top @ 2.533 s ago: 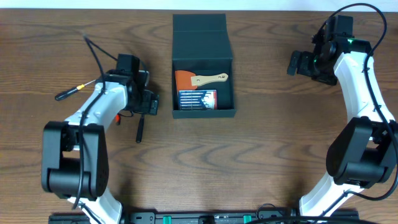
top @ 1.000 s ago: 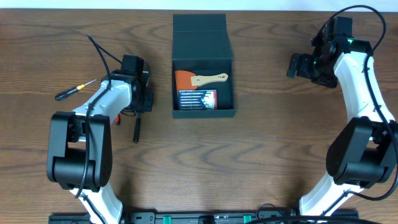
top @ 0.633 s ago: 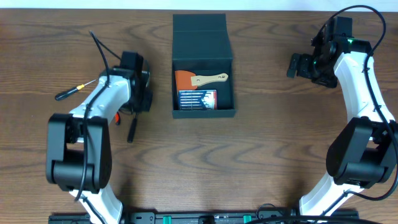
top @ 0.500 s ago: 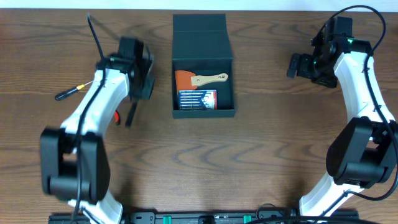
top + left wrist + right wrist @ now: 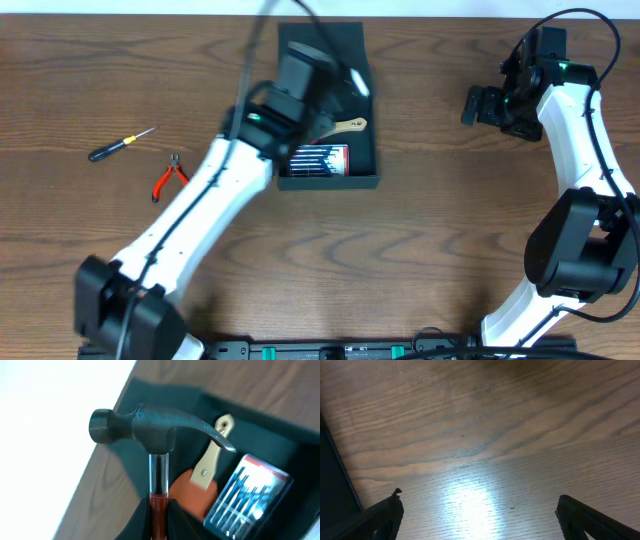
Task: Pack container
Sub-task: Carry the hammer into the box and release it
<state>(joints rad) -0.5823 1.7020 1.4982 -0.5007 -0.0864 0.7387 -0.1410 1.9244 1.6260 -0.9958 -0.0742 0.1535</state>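
The container (image 5: 366,150) is a dark square box at the table's middle, its flap lid (image 5: 322,40) laid open at the back. Inside lie an orange scraper (image 5: 210,460) with a pale wooden handle (image 5: 348,126) and a clear case of bits (image 5: 318,160). My left gripper (image 5: 159,504) is shut on the red shaft of a black claw hammer (image 5: 150,427), held in the air above the container (image 5: 260,442). The hammer's head points toward the lid side. My right gripper (image 5: 478,103) is open to the right of the box, over bare wood, with nothing between its fingers (image 5: 382,512).
A yellow-tipped black screwdriver (image 5: 120,144) and red-handled pliers (image 5: 168,177) lie on the table at the left. My left arm (image 5: 200,210) stretches diagonally from the front left to the box.
My left arm has lifted the hammer off the table at the left and swung right, over the container. The pliers now lie uncovered. The right arm has not moved.
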